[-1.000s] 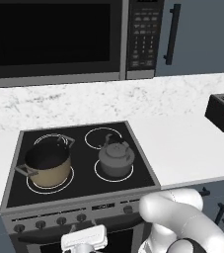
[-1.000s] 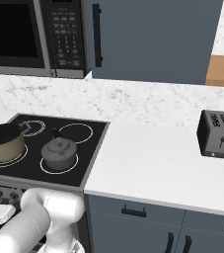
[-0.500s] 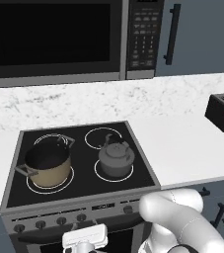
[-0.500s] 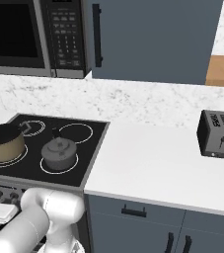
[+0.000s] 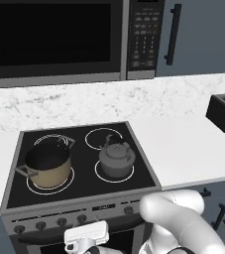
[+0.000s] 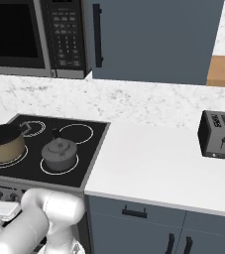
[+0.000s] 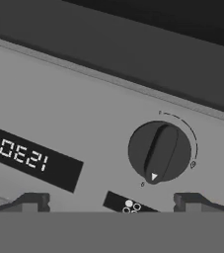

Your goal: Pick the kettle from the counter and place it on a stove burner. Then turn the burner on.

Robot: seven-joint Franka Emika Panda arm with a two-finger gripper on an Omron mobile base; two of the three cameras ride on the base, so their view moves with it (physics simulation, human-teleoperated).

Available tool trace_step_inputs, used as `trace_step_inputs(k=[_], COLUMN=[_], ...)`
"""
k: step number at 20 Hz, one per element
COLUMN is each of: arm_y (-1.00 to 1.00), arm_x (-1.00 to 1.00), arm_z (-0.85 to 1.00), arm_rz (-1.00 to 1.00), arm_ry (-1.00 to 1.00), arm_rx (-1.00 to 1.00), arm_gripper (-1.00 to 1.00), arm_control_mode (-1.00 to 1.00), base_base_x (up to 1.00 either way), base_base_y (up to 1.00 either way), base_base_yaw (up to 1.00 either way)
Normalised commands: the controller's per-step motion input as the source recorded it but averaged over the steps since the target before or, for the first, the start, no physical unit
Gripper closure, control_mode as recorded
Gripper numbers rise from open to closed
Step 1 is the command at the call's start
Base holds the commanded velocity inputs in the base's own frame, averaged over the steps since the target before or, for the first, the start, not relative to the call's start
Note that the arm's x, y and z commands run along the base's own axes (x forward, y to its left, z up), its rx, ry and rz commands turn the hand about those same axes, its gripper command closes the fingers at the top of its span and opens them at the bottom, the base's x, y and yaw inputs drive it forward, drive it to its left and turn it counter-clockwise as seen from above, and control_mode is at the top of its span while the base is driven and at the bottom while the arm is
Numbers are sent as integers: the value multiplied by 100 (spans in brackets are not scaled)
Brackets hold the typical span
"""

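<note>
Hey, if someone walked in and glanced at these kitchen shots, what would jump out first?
Probably the dark grey kettle already sitting on the front right stove burner of the black cooktop, beside a tan pot on the front left ring. Next, the white arm bent low before the stove, its open tool facing a dark control knob on the front panel.

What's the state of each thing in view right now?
kettle: upright, lid on, sitting on the front right stove burner.
tan pot: upright, no lid, on the front left ring.
gripper: open, low in front of the stove's control panel, holding nothing.
knob: untouched, facing the gripper, white marker pointing towards the camera's lower edge.
panel display: lit.
microwave: door closed.
toaster: slots empty.
</note>
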Motion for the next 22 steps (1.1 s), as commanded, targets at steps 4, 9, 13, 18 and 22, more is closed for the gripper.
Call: trace_step_inputs(k=[4,9,13,18,22], arm_y=[0,5,21,16,1], arm_x=[9,0,0,6,4], arm_z=[-2,-12,-15,-4,-17], arm_rz=[0,0,0,0,0], arm_ry=[0,0,0,0,0], arm_rx=[0,-3,-6,-1,-2], arm_gripper=[-100,-100,-100,-100,-100], arm_control_mode=[-100,-100,-100,-100,-100], base_base_x=[0,0,0,0,0], base_base_y=[0,0,0,0,0], base_base_yaw=[0,0,0,0,0])
